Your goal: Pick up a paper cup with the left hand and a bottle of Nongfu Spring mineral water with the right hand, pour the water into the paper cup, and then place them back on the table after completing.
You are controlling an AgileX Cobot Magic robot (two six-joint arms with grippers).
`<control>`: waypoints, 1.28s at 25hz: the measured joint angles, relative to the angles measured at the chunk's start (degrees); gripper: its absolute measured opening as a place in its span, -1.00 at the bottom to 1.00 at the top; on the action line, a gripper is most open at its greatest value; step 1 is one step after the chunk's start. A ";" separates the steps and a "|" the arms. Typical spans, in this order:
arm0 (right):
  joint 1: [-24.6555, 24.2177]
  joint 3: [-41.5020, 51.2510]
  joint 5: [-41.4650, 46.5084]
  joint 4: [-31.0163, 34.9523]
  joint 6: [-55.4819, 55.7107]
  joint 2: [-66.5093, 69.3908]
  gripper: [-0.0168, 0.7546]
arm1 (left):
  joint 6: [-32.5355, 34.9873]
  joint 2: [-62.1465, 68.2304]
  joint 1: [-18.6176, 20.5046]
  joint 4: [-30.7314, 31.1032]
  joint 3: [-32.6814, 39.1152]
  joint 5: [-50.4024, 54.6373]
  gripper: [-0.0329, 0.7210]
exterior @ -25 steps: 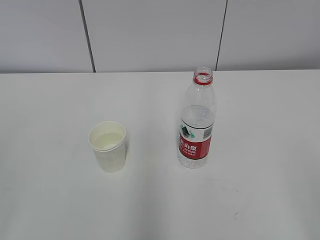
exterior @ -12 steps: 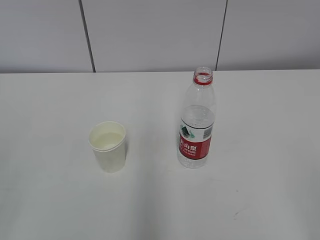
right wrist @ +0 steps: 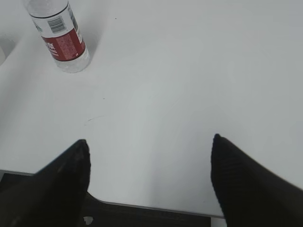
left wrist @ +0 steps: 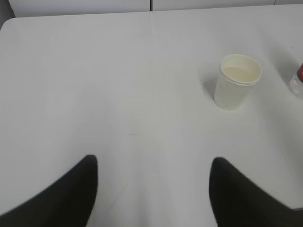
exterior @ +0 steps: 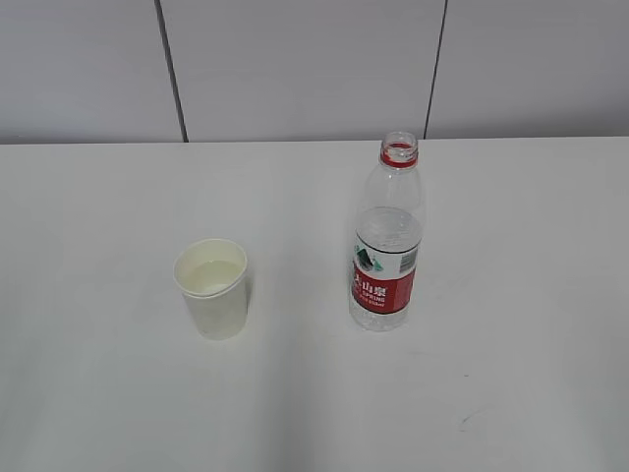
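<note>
Both black two-finger grippers, left (left wrist: 152,189) and right (right wrist: 149,177), gape empty; nothing has shifted, so I judge white paper cup (exterior: 211,287), nine o'clock of uncapped clear plastic bottle (exterior: 386,241), finished.

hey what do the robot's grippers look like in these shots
Only the fingers show, in the wrist views. The left hand has two plain matte black fingers tapering to rounded tips. The right hand looks alike, its black fingers faintly ribbed. No cables or markings visible.
</note>
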 joint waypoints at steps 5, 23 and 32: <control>0.00 0.00 0.00 0.00 0.11 0.00 0.57 | -1.53 0.00 0.00 0.05 0.00 0.00 0.31; 0.00 0.00 0.00 0.00 0.11 0.00 0.57 | -1.65 0.00 0.00 0.05 0.00 0.00 0.31; 0.00 0.00 0.00 0.00 0.11 0.00 0.57 | -1.65 0.00 0.00 0.05 0.00 0.00 0.31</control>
